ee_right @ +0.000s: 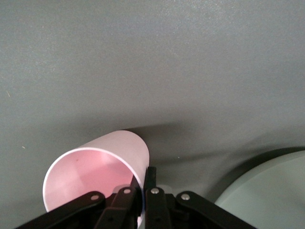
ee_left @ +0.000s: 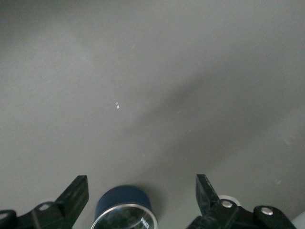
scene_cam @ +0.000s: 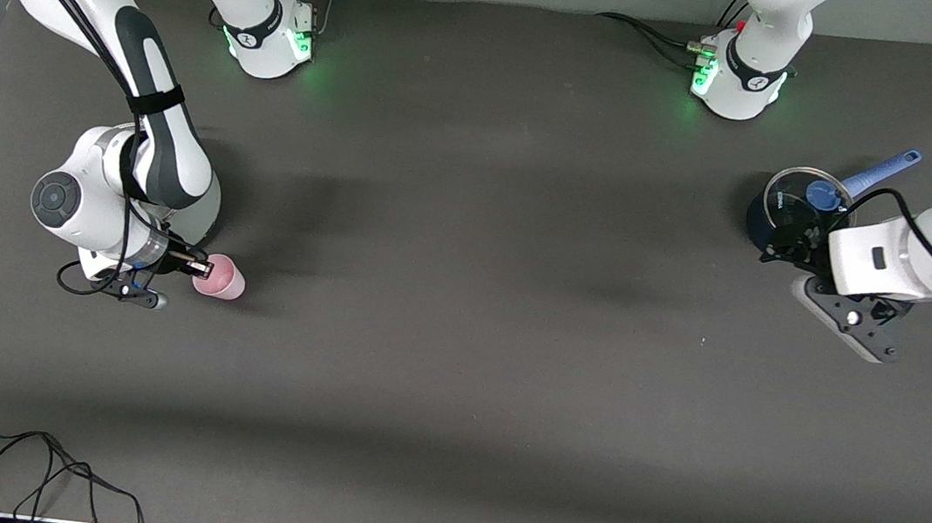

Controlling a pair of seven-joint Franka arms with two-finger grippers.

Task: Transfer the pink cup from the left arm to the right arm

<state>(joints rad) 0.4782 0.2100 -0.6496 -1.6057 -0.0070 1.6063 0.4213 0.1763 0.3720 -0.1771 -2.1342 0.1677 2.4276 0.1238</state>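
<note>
The pink cup (scene_cam: 220,276) is low over the table near the right arm's end, tilted, its mouth toward the wrist camera in the right wrist view (ee_right: 102,164). My right gripper (scene_cam: 200,268) is shut on its rim (ee_right: 143,180), one finger inside the cup and one finger (ee_right: 151,174) outside. Whether the cup touches the table does not show. My left gripper (scene_cam: 787,243) is open and empty over a dark blue pot (scene_cam: 774,211) at the left arm's end. In the left wrist view its gripper (ee_left: 141,185) shows fingers wide apart either side of the pot (ee_left: 123,198).
The pot has a glass lid with a blue knob (scene_cam: 824,195) and a blue handle (scene_cam: 881,173). A black cable (scene_cam: 39,467) lies looped near the table's front edge at the right arm's end. The arm bases (scene_cam: 274,36) (scene_cam: 736,83) stand along the table's back edge.
</note>
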